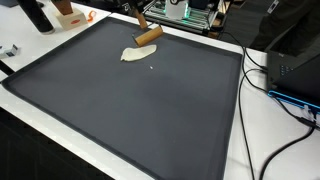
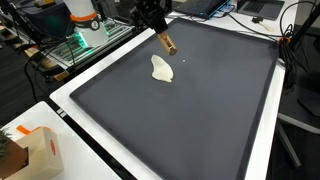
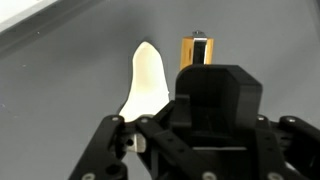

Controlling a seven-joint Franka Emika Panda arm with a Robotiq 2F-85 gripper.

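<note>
where the pincer (image 2: 154, 25) comes down over the far end of the dark mat (image 2: 200, 110), it is closed on a brown cylinder (image 2: 167, 43), which it grips by the upper end. the cylinder hangs tilted out of the jaws, its lower end sloping down towards the mat; whether that end touches the surface cannot be told. in an exterior view the cylinder (image 1: 149, 35) shows as a short, slanted, wood-coloured piece near the mat's far edge, with the pincer itself mostly cut off by the top of the frame.

just below the cylinder's lower tip lies a flat cream piece (image 2: 162, 69) of irregular outline, spread on the mat. it sits just beside the tip, and the views do not settle whether the two are in contact. in both exterior views the cream piece (image 1: 133, 55) and a small white crumb are the only things lying on the mat close to the held cylinder.

in the wrist view the black body of the pincer fills the lower part of the frame, the cylinder (image 3: 198, 50) stands out beyond it with an orange-brown face, and the cream piece (image 3: 146, 85) lies to one side of it on the grey surface.

the mat covers most of a white table (image 2: 88, 130). an orange and white box (image 2: 35, 150) stands on the table well apart from the pincer.
</note>
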